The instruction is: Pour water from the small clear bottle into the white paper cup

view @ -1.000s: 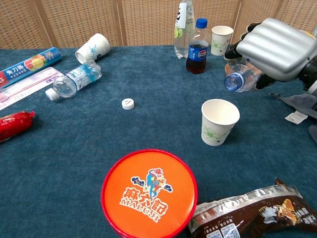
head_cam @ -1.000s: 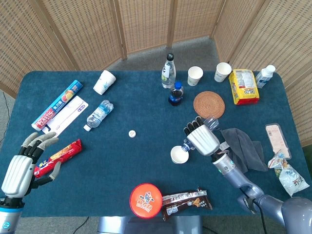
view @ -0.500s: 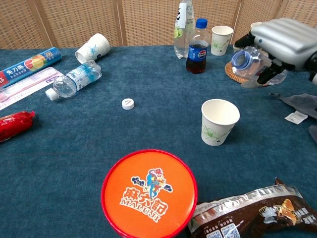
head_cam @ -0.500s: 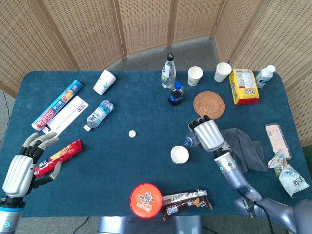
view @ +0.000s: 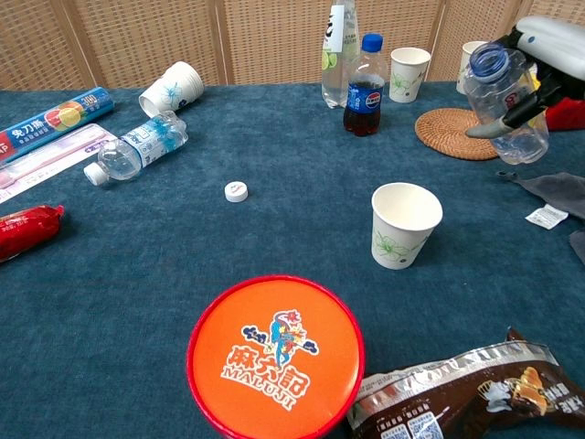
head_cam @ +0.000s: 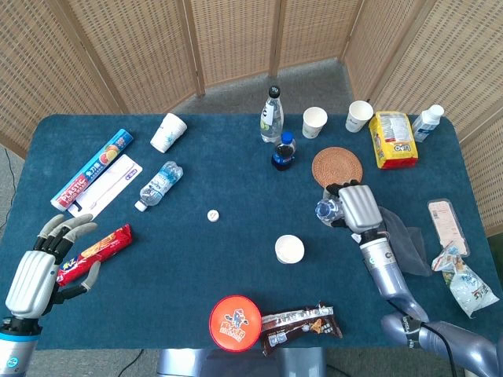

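Wrapping its fingers (view: pixel 512 116) round the small clear bottle (view: pixel 504 99), the right hand (head_cam: pixel 357 206) has pulled back right, lifting it nearly upright, away from the white paper cup (view: pixel 404 224). The left hand (head_cam: pixel 43 263) stays spread, empty, near the table's (head_cam: pixel 236 188) left edge.

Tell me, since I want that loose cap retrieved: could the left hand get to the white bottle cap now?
Probably yes. The left hand is open and holds nothing, and bare table lies around the white bottle cap; only the red snack packet sits near its path.
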